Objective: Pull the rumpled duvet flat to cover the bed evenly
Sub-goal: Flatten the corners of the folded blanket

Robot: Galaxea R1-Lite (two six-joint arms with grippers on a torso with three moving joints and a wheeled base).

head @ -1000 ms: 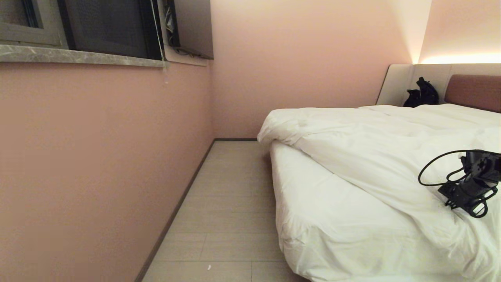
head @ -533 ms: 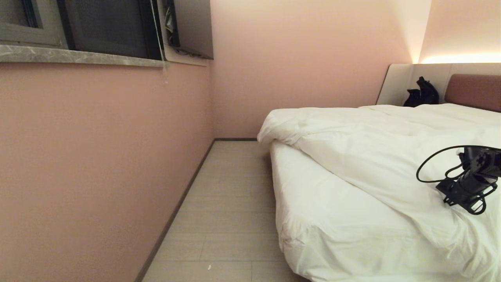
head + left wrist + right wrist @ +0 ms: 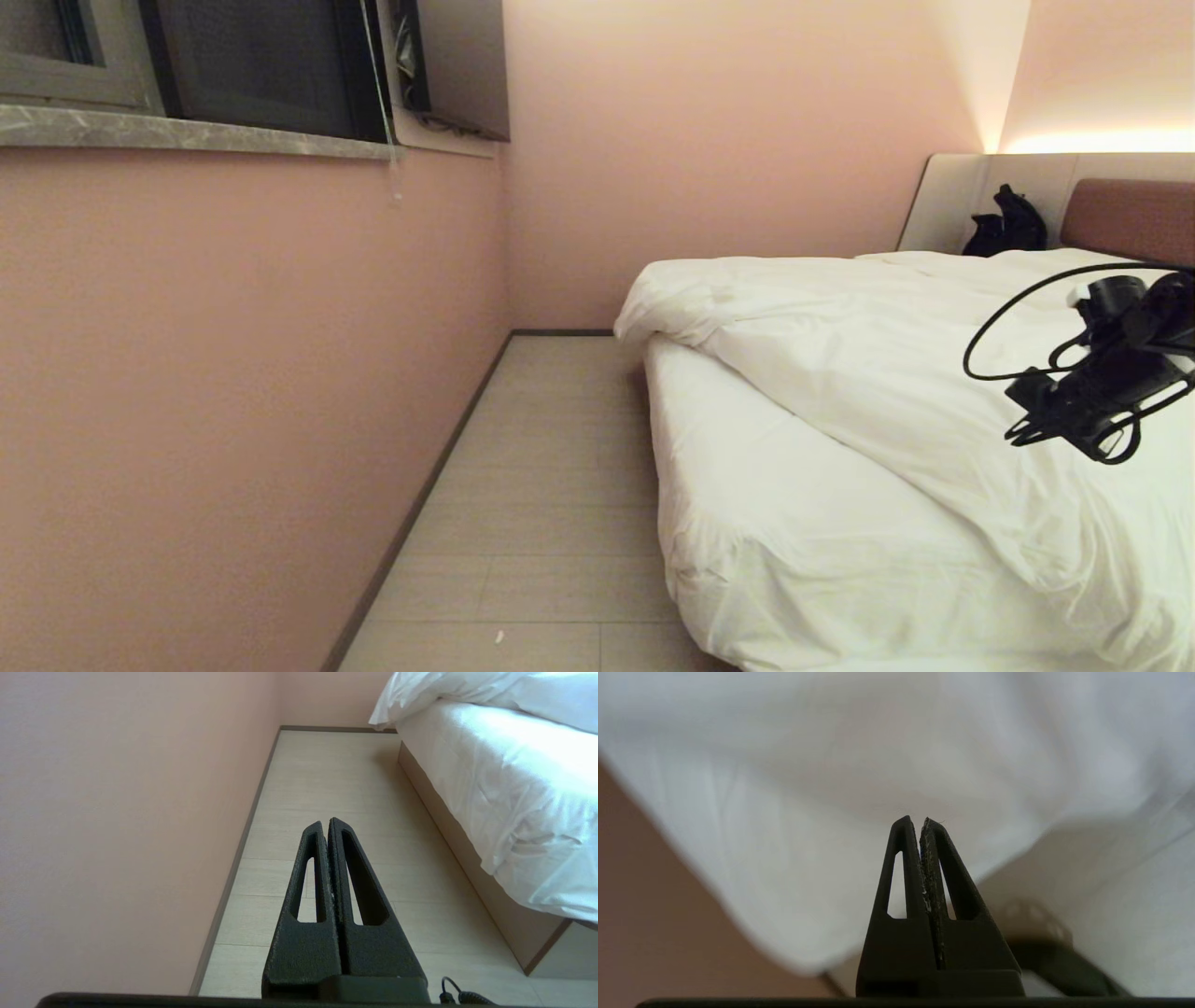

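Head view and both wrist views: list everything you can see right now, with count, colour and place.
duvet: one, white, rumpled across the bed top, near side strip of sheet uncovered
bed: one, white-sheeted, on the right
headboard: one, reddish-brown, far right
dark bag-like thing: one, black, at the bed's far corner
window: one, dark, upper left wall
floor: pale planks, between wall and bed
right gripper: black, shut, empty, above the duvet
left gripper: black, shut, over the floor
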